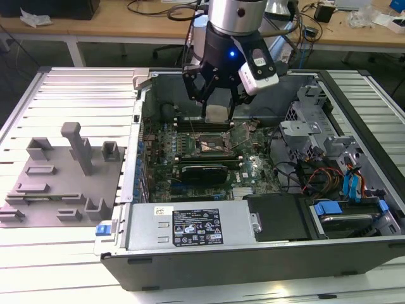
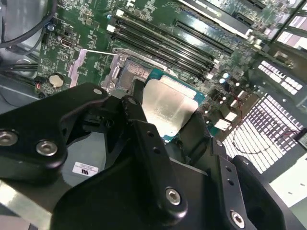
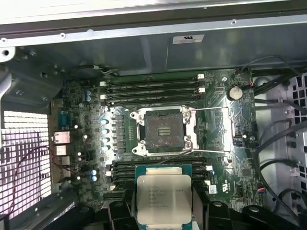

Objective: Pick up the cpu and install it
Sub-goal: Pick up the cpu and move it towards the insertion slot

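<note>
Jaws: clamped on the cpu (image 1: 217, 114), upper centre of the exterior view.
Relation: empty socket (image 1: 215, 144) just below it in frame, apart.

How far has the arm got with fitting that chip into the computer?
Done: the pick-up. The gripper is shut on the cpu and holds it clear of the motherboard. In hand: the cpu hangs in the air close to the socket, not touching it. Left: the seating itself, since the socket lies open and empty, its bare contacts showing in the first wrist view.
</note>
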Robot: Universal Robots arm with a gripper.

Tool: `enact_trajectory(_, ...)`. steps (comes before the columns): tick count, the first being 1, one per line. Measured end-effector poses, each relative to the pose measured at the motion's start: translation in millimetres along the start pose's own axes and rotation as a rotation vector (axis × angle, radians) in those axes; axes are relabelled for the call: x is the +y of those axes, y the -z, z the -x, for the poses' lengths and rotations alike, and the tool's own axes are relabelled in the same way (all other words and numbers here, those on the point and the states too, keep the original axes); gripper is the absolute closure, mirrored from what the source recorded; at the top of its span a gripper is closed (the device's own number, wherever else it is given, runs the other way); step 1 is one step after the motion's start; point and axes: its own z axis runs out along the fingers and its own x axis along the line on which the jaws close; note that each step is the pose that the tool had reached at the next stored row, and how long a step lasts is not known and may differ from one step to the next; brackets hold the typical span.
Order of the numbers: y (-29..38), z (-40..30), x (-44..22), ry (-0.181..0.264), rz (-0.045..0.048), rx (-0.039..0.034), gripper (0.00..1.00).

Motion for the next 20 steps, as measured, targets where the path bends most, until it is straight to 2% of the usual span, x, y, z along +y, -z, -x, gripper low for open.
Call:
enact_trajectory(5,-10.3,2.5,1.1,0.000,0.0001,0.0000,0.45)
enact_trajectory(9,-23.2,8.9,3.8,0.000,0.0001,0.0001,0.45)
enact_trajectory(20,-48.7,9.7,20.9,0.004,-0.0001,0.0003,0.45)
